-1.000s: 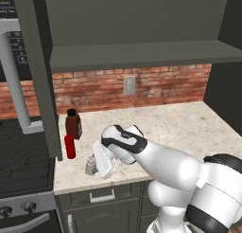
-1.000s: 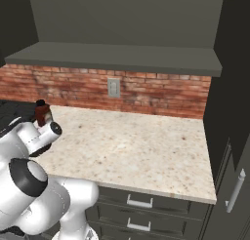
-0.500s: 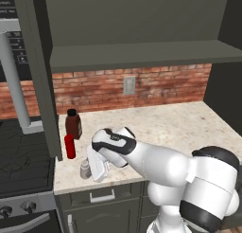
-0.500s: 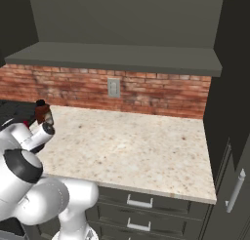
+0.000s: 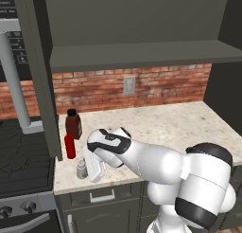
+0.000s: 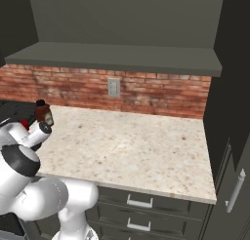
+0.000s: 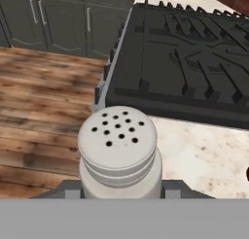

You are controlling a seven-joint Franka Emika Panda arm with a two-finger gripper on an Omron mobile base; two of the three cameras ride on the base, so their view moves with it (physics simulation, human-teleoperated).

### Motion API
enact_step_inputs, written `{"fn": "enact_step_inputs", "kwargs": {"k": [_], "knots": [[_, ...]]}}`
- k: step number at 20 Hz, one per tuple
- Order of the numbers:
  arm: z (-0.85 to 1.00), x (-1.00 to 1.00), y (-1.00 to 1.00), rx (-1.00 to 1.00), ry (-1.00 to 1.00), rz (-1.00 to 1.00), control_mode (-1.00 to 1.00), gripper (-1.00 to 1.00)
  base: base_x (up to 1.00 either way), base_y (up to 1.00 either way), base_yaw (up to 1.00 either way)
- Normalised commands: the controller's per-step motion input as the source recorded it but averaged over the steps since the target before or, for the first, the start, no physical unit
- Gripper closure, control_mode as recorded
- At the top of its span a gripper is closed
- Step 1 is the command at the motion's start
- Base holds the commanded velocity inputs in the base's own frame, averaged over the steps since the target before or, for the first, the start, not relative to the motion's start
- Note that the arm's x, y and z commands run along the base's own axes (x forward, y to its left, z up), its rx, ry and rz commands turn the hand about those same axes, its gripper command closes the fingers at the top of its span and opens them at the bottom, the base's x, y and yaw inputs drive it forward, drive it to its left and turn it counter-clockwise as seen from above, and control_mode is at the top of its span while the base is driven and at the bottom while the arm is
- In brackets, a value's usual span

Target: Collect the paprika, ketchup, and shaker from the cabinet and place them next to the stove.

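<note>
Shaker (image 7: 118,153) now nearer stove (image 7: 185,63), upright

Pale shaker (image 7: 118,153), bright red ketchup (image 5: 70,146), seemingly dark reddish-brown paprika (image 5: 73,124).

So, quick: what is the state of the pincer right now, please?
Pincer: closed on the shaker, by the counter's front edge next to the stove.

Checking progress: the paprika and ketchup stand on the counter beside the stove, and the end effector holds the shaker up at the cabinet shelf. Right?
Not quite. In the left base view the end effector holds the shaker low at the counter, near the ketchup and paprika beside the stove.
</note>
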Motion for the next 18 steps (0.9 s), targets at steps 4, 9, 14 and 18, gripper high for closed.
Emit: {"fn": "enact_step_inputs", "kwargs": {"k": [4, 9, 14, 18], "knots": [[-0.11, 0.19, 0.0, 0.0, 0.0, 0.0, -1.0, 1.0, 0.0, 0.0, 0.0], [-0.15, 0.23, 0.0, 0.0, 0.0, 0.0, -1.0, 1.0, 0.0, 0.0, 0.0], [-0.14, 0.18, 0.0, 0.0, 0.0, 0.0, -1.0, 1.0, 0.0, 0.0, 0.0], [-0.04, 0.07, 0.0, 0.0, -0.01, 0.0, -1.0, 1.0, 0.0, 0.0, 0.0]]}}
